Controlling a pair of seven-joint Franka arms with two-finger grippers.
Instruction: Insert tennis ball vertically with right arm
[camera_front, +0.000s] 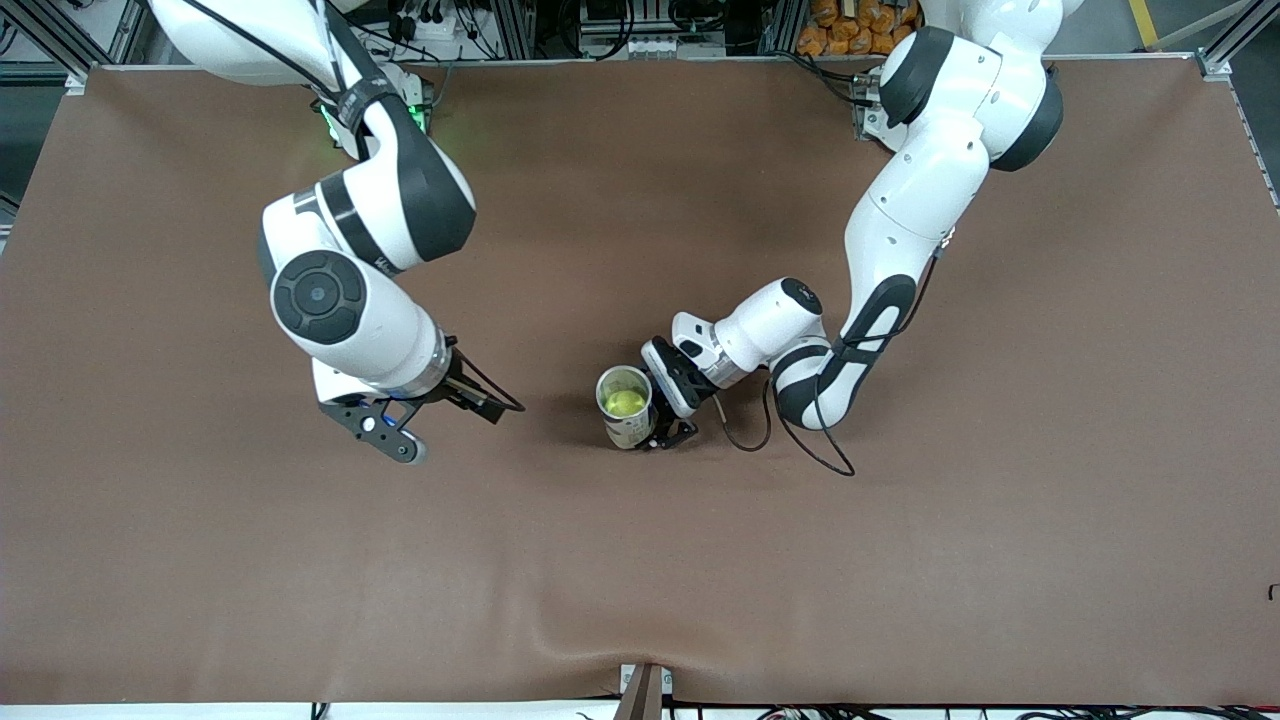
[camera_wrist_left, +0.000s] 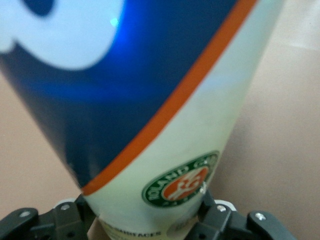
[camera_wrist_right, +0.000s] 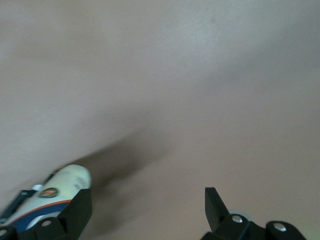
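A yellow-green tennis ball (camera_front: 624, 402) lies inside an open tube-shaped can (camera_front: 630, 428) that stands upright near the middle of the table. The can (camera_wrist_left: 165, 125) is white and blue with an orange stripe and a green round logo. My left gripper (camera_front: 655, 408) is shut on it from the side, with its fingers (camera_wrist_left: 217, 212) pressed against the can's wall. My right gripper (camera_front: 448, 424) hangs open and empty over bare table toward the right arm's end, apart from the can. In the right wrist view the right gripper (camera_wrist_right: 147, 200) holds nothing, and the can (camera_wrist_right: 60, 187) shows beside one finger.
The brown table cover (camera_front: 900, 550) is bare all around the can. A black cable (camera_front: 800, 440) loops down from the left arm onto the table beside it. Racks and cables line the table edge by the arms' bases.
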